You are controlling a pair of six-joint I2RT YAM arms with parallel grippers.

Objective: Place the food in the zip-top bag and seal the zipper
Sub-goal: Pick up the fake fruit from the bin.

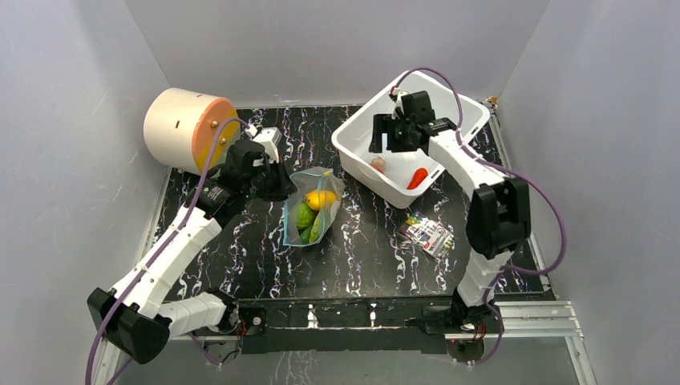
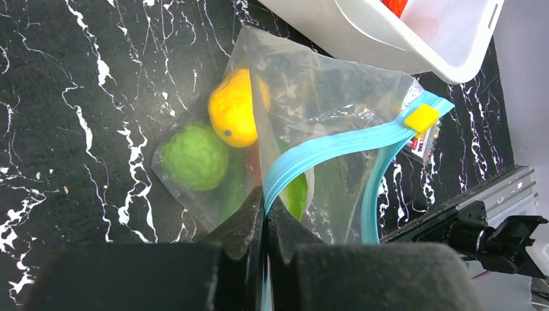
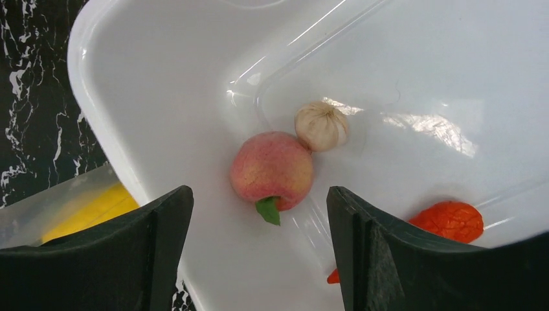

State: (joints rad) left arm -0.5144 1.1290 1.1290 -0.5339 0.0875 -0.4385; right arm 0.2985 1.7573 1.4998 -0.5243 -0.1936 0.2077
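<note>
The clear zip-top bag [image 1: 311, 207] lies mid-table with its mouth propped open. Inside it are a yellow fruit [image 2: 234, 107], a bumpy green one [image 2: 194, 157] and another green piece [image 2: 296, 194]. My left gripper [image 2: 265, 201] is shut on the blue zipper strip [image 2: 336, 146] at the bag's mouth; a yellow slider [image 2: 421, 118] sits at the strip's far end. My right gripper [image 3: 259, 214] is open above the white bin [image 3: 162, 123], over a pink peach [image 3: 272, 170], a pale garlic bulb [image 3: 321, 125] and an orange-red piece [image 3: 448, 220].
A cream cylinder with an orange face [image 1: 189, 128] lies at the back left beside the left arm. A flat printed packet [image 1: 427, 233] lies on the black marbled table [image 1: 361, 257] in front of the bin. Grey walls close in on three sides.
</note>
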